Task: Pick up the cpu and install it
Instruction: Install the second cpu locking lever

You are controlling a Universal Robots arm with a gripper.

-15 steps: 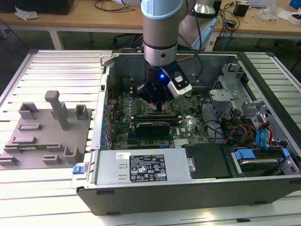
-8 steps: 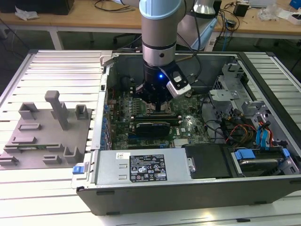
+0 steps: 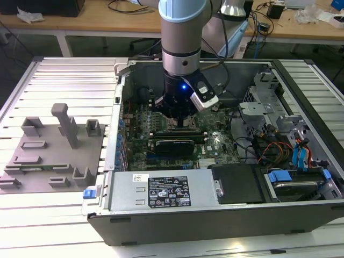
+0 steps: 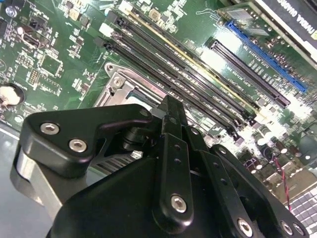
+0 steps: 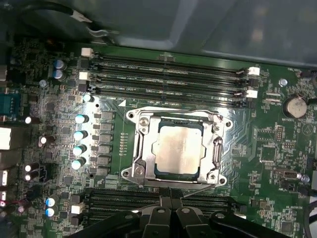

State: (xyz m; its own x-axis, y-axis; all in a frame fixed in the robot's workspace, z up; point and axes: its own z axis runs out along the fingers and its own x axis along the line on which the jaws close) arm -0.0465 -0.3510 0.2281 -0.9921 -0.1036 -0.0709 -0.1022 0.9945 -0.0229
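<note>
The cpu (image 5: 178,148), a small square chip with a silvery top, lies flat inside the metal socket frame (image 5: 141,156) on the green motherboard (image 5: 64,163). In the first wrist view my gripper (image 5: 171,199) is just off the socket's edge, apart from the chip, its two black fingers pressed together with nothing between them. The second wrist view has the same fingertips (image 4: 171,106) close above the socket frame (image 4: 116,84). In the exterior view the gripper (image 3: 177,121) hangs low inside the open computer case (image 3: 161,220), over the board.
Long memory slots (image 5: 168,74) run on both sides of the socket. A black card (image 3: 174,145) stands close to the gripper, and a power supply (image 3: 166,191) sits nearer the case front. Cables and drive bays (image 3: 293,156) crowd the exterior view's right. Grey fixture blocks (image 3: 54,156) stand on the slatted table outside.
</note>
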